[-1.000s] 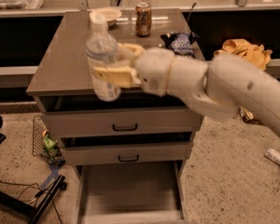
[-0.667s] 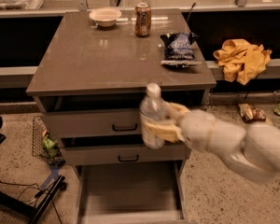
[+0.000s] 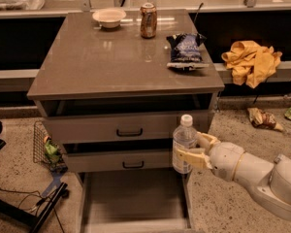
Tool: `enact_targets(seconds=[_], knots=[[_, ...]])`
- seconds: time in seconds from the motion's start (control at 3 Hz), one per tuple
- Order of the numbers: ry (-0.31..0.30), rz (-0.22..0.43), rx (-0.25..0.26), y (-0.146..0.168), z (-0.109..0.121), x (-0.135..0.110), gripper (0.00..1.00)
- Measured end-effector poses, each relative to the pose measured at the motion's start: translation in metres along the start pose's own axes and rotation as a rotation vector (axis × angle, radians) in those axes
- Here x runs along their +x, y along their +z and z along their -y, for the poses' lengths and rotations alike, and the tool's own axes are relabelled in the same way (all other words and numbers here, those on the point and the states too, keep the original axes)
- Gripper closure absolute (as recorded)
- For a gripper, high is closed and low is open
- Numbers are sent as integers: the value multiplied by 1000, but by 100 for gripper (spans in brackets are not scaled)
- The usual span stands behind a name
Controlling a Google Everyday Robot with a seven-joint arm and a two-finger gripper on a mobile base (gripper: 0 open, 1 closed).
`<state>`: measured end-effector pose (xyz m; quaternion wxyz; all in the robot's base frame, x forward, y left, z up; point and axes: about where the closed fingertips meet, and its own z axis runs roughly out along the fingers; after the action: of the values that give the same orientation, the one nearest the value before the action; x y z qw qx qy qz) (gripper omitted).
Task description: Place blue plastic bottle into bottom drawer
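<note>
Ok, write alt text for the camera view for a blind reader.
The gripper holds the blue plastic bottle upright at the cabinet's front, above the open bottom drawer's right edge. A can, a bowl and a snack bag sit on top.

Arm (image 3: 252, 171) white, rounded, bulbous; jaws seemingly pale yellow, low right.

Smooth plastic claw (image 3: 188, 152) by matt bottom drawer (image 3: 136, 199) grips clear plastic bottle (image 3: 184, 138).

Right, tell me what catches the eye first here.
At the front right of the cabinet, the tool grips a clear bottle upright by the right edge of the open bottom drawer. On top sit a bowl, a can and a snack bag; a yellow cloth lies further right.
</note>
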<state>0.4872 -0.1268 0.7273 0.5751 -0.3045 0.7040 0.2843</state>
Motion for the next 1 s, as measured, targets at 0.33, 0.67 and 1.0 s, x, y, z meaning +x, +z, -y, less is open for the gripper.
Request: enact_targets(seconds=[0.33, 0.67, 1.0], knots=[[-50, 8, -33, 16, 5, 7, 100], [-78, 59, -86, 28, 10, 50, 100], [-115, 163, -168, 46, -3, 128, 100]])
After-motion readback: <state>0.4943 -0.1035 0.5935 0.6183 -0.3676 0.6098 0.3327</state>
